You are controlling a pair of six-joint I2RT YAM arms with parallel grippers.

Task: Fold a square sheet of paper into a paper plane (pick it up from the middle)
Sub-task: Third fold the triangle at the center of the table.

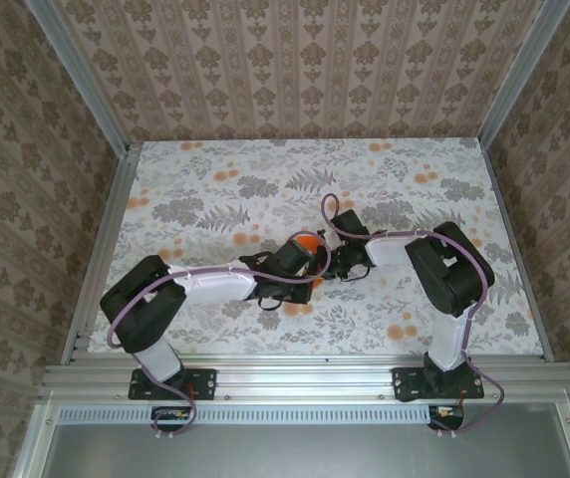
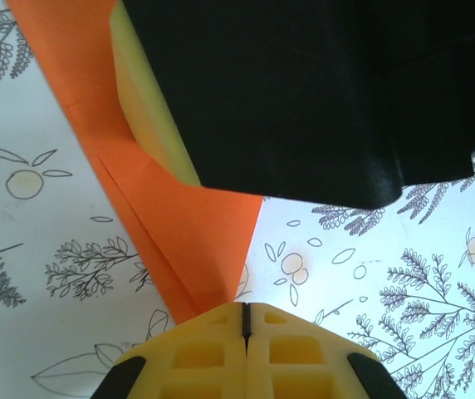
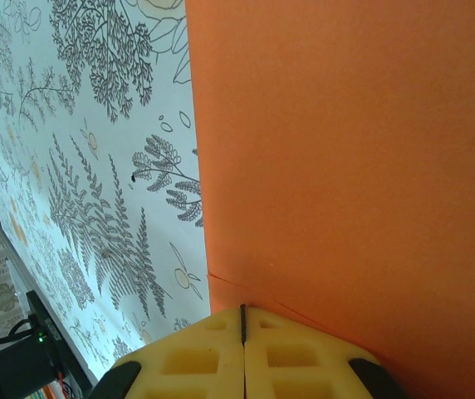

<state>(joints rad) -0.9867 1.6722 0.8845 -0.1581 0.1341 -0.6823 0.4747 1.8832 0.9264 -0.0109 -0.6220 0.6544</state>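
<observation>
The square sheet of paper (image 1: pixel 309 242) is bright orange and folded, with crease lines across it. It lies between both grippers near the middle of the table. My left gripper (image 2: pixel 244 306) is shut, and a pointed corner of the sheet (image 2: pixel 196 241) runs into its closed yellow tips. My right gripper (image 3: pixel 242 309) is shut too, with the sheet's edge (image 3: pixel 345 166) pinched at its tips. In the left wrist view the right gripper's black body (image 2: pixel 320 91) and one yellow finger (image 2: pixel 142 100) press on the paper from above. In the top view the two grippers meet tip to tip around the paper.
The floral tablecloth (image 1: pixel 215 189) covers the table inside an aluminium frame (image 1: pixel 305 376), and patterned walls stand on three sides. Both arms reach inward from their bases at the near edge. Purple cables (image 1: pixel 330 214) loop along the arms.
</observation>
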